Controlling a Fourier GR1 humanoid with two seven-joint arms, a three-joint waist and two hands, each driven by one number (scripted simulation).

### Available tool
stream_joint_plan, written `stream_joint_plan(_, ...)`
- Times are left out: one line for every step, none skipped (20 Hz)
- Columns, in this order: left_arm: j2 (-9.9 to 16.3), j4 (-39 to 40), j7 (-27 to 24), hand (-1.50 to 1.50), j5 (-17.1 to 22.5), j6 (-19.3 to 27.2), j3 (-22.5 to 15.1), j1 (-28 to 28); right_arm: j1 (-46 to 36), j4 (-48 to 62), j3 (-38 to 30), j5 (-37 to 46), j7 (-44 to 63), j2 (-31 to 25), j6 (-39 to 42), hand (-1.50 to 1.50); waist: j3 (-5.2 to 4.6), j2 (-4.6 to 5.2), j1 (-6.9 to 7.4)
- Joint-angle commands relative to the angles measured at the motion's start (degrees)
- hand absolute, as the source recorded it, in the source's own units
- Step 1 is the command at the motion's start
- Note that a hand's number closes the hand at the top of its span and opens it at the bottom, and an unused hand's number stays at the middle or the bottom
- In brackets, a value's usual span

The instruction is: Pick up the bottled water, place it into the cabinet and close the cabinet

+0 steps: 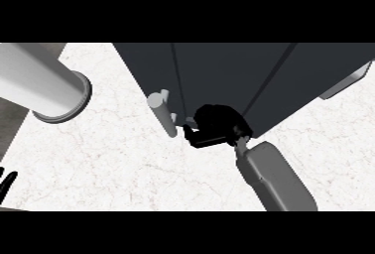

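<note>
Right hand point(212, 126) curled at cabinet point(219, 74) front by handle point(162, 111); hold unclear, bottle unseen. Push door flush. Left hand point(6, 181) resting, fingers straight.

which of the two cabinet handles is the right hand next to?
The left handle, the pale vertical bar beside the cabinet's near left corner. The right hand is just to its right. The other handle sits far off at the cabinet's right side.

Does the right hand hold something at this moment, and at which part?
It cannot be told. The right hand is curled at the cabinet front, near the handle, hiding whatever may be inside. No bottle shows.
</note>
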Motion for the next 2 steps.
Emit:
stream_joint_plan(-0.74, 0.54, -0.87, -1.50, -0.21, -1.10, 0.22, -0.86, -12.85, -1.92, -6.58, 1.62, -6.93, -1.03, -2.28, 1.50, -0.85, -3.44, -0.66)
stream_joint_plan(-0.26, -0.70, -0.30, -1.50, 1.03, -1.18, 0.56, -0.30, -12.53, -1.21, -5.76, 1.82, -6.91, -0.35, -2.84, 1.50, -0.71, -3.81, -0.55)
